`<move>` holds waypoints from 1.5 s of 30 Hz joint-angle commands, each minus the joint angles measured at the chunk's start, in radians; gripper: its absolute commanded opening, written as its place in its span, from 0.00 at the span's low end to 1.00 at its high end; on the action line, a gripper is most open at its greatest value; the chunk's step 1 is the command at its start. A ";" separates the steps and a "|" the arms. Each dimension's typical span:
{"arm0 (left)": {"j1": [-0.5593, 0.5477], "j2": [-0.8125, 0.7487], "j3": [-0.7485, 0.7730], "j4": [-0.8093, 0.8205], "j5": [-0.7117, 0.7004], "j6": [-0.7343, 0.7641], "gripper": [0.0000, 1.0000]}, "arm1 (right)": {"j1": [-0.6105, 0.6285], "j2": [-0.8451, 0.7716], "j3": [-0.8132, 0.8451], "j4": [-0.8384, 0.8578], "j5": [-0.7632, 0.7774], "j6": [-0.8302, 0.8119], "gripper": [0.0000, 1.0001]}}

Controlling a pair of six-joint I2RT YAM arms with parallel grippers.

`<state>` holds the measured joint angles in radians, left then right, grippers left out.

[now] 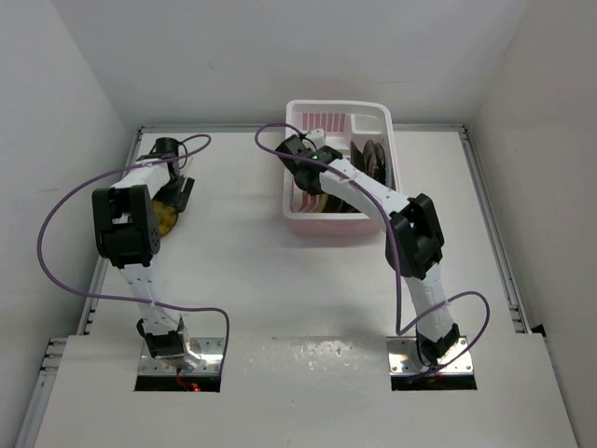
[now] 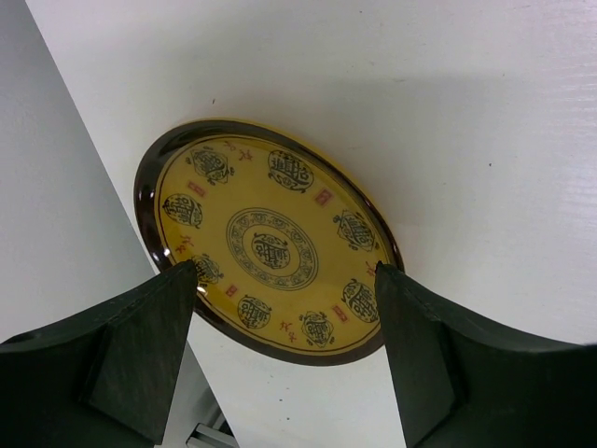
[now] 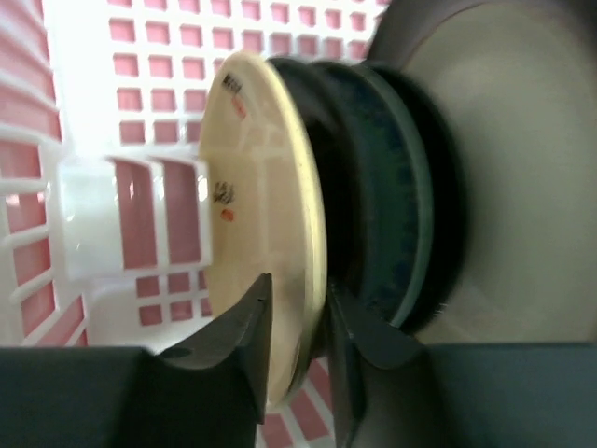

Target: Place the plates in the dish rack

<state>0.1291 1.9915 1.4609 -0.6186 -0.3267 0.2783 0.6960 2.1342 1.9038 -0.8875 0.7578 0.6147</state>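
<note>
A yellow dark-rimmed plate (image 2: 270, 245) with black emblems lies flat on the table by the left wall, partly under my left arm in the top view (image 1: 166, 220). My left gripper (image 2: 285, 271) (image 1: 181, 192) is open and empty, with one finger on each side of the plate's near edge. The pale pink dish rack (image 1: 336, 105) stands at the back middle. My right gripper (image 3: 297, 287) (image 1: 304, 177) is inside it, opening around the rim of a cream plate (image 3: 256, 168) standing on edge. A teal plate (image 3: 396, 187) and a large tan plate (image 3: 522, 168) stand behind it.
Several dark plates (image 1: 373, 159) stand upright in the right half of the rack. The rack's slotted wall and a small divider compartment (image 3: 131, 219) are just left of the cream plate. The enclosure's left wall (image 2: 47, 215) runs close beside the yellow plate.
</note>
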 commanded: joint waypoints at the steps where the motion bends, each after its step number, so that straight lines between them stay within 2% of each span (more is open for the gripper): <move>1: 0.009 -0.016 0.013 0.013 -0.006 -0.016 0.81 | 0.007 0.018 -0.008 0.033 -0.094 -0.026 0.30; 6: 0.018 -0.025 0.013 0.013 -0.006 -0.016 0.81 | 0.005 -0.003 -0.021 0.013 -0.078 -0.027 0.33; 8: 0.029 -0.025 0.013 0.013 -0.006 -0.016 0.81 | 0.005 -0.028 -0.031 0.027 -0.081 -0.044 0.41; 9: 0.029 -0.025 0.013 0.013 -0.006 -0.027 0.81 | 0.007 -0.042 -0.040 0.030 -0.089 -0.052 0.48; 11: 0.049 -0.004 0.024 0.003 0.015 -0.039 0.79 | 0.007 -0.074 -0.046 0.064 -0.112 -0.081 0.57; 12: 0.049 -0.003 0.024 0.003 0.015 -0.039 0.78 | 0.011 -0.079 -0.057 0.074 -0.127 -0.090 0.66; 14: 0.058 0.018 0.044 0.003 0.028 -0.039 0.74 | 0.020 -0.106 -0.066 0.111 -0.159 -0.137 0.71; 16: 0.058 0.027 0.064 -0.009 0.105 -0.039 0.69 | 0.026 -0.117 -0.060 0.120 -0.164 -0.158 0.74; 19: 0.058 -0.017 0.064 -0.018 0.242 -0.051 0.68 | 0.026 -0.140 -0.034 0.107 -0.178 -0.167 0.76; 23: 0.038 -0.091 0.033 -0.029 0.339 -0.062 0.68 | 0.023 -0.172 -0.029 0.105 -0.196 -0.204 0.77; 25: 0.029 -0.102 0.033 -0.038 0.339 -0.053 0.68 | 0.017 -0.184 -0.038 0.102 -0.207 -0.202 0.78; 29: 0.029 -0.045 0.024 -0.065 0.227 -0.073 0.71 | -0.010 -0.221 -0.086 0.082 -0.256 -0.187 0.78; 31: 0.040 0.004 0.024 -0.087 0.227 -0.086 0.71 | -0.016 -0.234 -0.088 0.058 -0.290 -0.194 0.78; 38: 0.049 0.085 0.015 -0.087 0.259 -0.096 0.68 | -0.015 -0.243 -0.049 0.038 -0.253 -0.222 0.78; 41: 0.049 0.115 0.033 -0.087 0.250 -0.096 0.60 | -0.004 -0.246 -0.034 0.044 -0.233 -0.222 0.78; 44: 0.058 0.127 0.042 -0.087 0.250 -0.096 0.41 | 0.010 -0.276 -0.048 0.065 -0.197 -0.227 0.78; 45: 0.058 0.127 0.042 -0.087 0.250 -0.096 0.28 | 0.014 -0.283 -0.081 0.071 -0.186 -0.228 0.78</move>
<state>0.1719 2.0735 1.5036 -0.7021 -0.0757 0.1955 0.6941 1.9324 1.8233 -0.8463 0.5232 0.3985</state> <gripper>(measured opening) 0.320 0.781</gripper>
